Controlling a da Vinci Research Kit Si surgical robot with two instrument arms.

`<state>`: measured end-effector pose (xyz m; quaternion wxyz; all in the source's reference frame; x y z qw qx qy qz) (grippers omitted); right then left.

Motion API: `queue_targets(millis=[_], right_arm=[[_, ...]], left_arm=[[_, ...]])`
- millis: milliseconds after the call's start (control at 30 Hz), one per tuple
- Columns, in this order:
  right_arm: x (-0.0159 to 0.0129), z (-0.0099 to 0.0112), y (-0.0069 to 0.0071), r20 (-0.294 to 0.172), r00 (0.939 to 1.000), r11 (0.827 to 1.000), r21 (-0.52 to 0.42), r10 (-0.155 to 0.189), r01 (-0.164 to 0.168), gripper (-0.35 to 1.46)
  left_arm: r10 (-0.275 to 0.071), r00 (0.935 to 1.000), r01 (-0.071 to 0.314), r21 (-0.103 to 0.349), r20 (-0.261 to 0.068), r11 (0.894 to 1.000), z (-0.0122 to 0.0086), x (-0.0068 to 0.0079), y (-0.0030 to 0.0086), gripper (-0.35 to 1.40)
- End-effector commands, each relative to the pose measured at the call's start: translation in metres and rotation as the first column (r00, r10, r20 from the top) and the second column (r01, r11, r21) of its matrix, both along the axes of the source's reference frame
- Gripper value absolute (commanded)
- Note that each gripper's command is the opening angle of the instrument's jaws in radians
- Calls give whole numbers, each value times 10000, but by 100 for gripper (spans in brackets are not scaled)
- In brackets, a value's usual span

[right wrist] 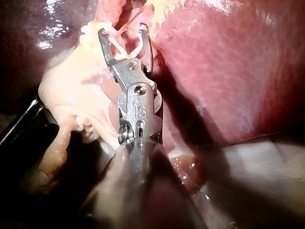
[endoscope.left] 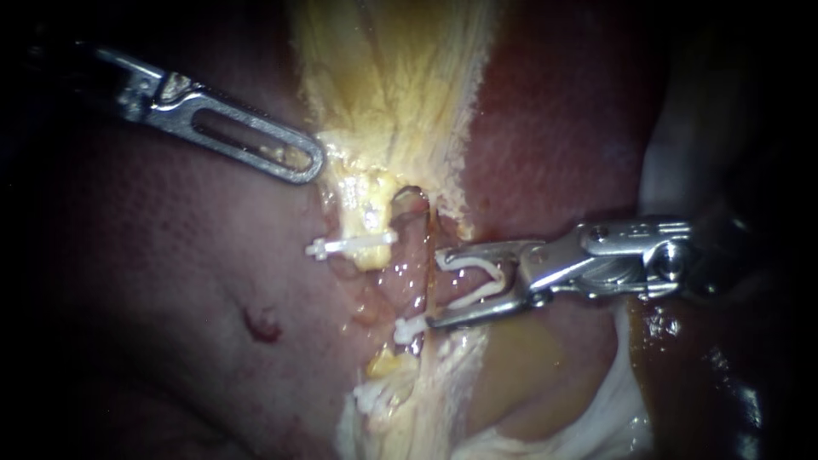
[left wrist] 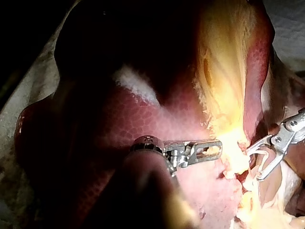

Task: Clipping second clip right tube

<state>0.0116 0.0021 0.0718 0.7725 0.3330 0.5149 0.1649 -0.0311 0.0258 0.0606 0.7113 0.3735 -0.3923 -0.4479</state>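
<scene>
Right instrument: the right instrument (endoscope.left: 434, 290) reaches in across the right edge of the liver (endoscope.left: 170, 281). Its claw stands wide and carries an open white clip (endoscope.left: 475, 294), one leg seated in each half.
Right tube: the right tube (endoscope.left: 415, 255), a thin pink strand, runs just ahead of the claw tips and beside the yellow left tube (endoscope.left: 368, 223). It looks to be at the clip's mouth, not deep inside.
Left instrument: the left instrument (endoscope.left: 311, 162) has its claw closed flat with no gap and yellow tissue visibly gripped. Its tip touches the yellow tissue where the tubes begin.
Placed clip: a placed clip (endoscope.left: 349, 245) crosses the left tube.
White end: a white end (endoscope.left: 407, 330) sits just beside the lower claw tip. I cannot tell whether it belongs to the carried clip or to another one on the tube.
Risk, partial bite: closing from here may catch only part of the tube, because the tips have not passed it.
Risk, wrong catch: pushing further in could snag the left tube or its clip, which lie close by.
Risk, crowding: if the white end is a clip, the new one may land on it.
</scene>
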Motion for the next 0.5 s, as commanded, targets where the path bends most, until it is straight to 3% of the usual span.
queue_targets(millis=[33,367,500], right_arm=[[3,1,-1,-2,10000,10000,-7,-24,24,50],[19,5,-7,-398,9992,9988,484,63,-44,50],[21,1,-10,-826,9966,9957,926,15,62,50]], left_arm=[[2,10000,-2,1,4,10000,0,0,0,-35],[1,10000,-1,1,4,10000,0,0,0,-35],[1,10000,-1,1,4,10000,0,0,0,-35]])
